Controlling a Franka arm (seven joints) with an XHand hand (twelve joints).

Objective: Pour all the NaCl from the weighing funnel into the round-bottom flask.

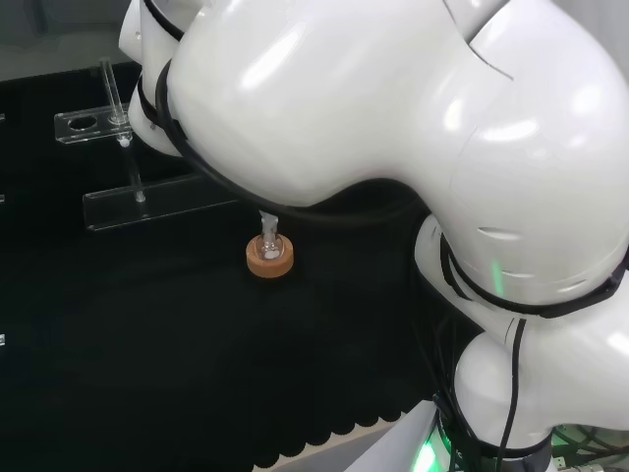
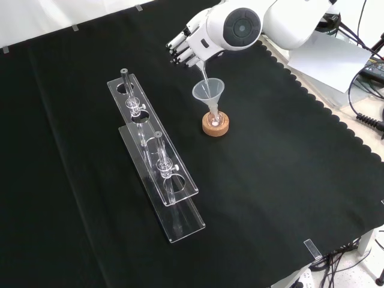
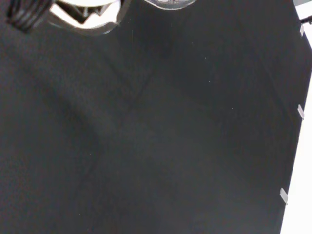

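From the front view I see the hand [image 2: 187, 43] at the top of the cloth, partly behind the arm's round grey-capped link [image 2: 234, 27]. Its black-tipped fingers [image 2: 177, 50] are bunched and curled to the view's left, and a slim clear piece, the weighing funnel [image 2: 203, 73], slants down out from under them. I take the hand to be closed round that piece, though the link hides the contact itself.

The weighing funnel's lower end reaches into the mouth of a clear cone funnel [image 2: 208, 92] directly below the hand. That cone funnel sits upright in the neck of the round-bottom flask [image 2: 214, 118], which rests on a cork ring [image 2: 215, 125] on the black cloth [image 2: 288, 180]. I cannot tell whether any salt is in the glass.

In the head view the arm's big white links arch over the bench, and the cork ring [image 1: 269, 260] with the flask neck [image 1: 269, 239] sits just under them.

To the left in the front view, well apart from the flask, stands a long clear rack [image 2: 159, 162] holding thin glass pieces upright.
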